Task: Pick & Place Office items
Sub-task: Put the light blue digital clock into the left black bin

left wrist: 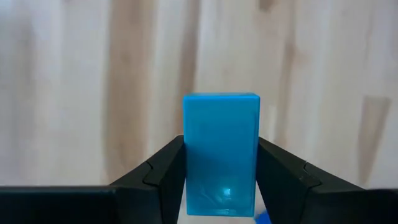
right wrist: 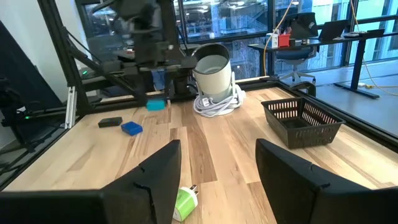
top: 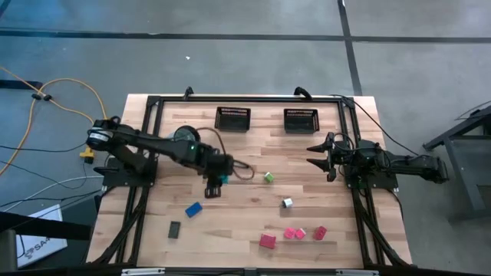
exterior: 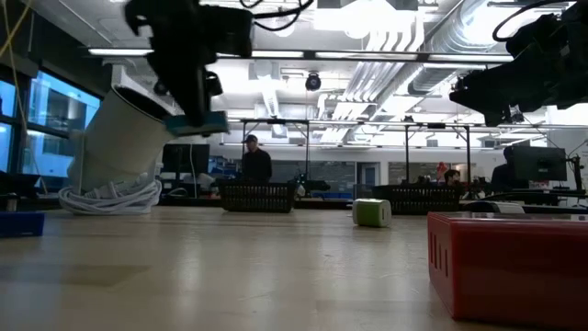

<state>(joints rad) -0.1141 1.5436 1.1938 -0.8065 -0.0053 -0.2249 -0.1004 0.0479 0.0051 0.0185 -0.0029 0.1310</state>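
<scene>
left end effector (left wrist: pixel 221 180) grips teal block (left wrist: pixel 221 152) above table (top: pixel 245 153).

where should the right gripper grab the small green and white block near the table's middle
Judging by its boxy shape, come straight down on the small green and white block and close across its two flat opposite sides. It sits alone on the wooden table, nothing touching it, so there is room for the fingers. The right gripper is open, off to its side.

No readable text, label, brand, number or sign anywhere except the letters "SA" on the white box at the high view's bottom left.
</scene>
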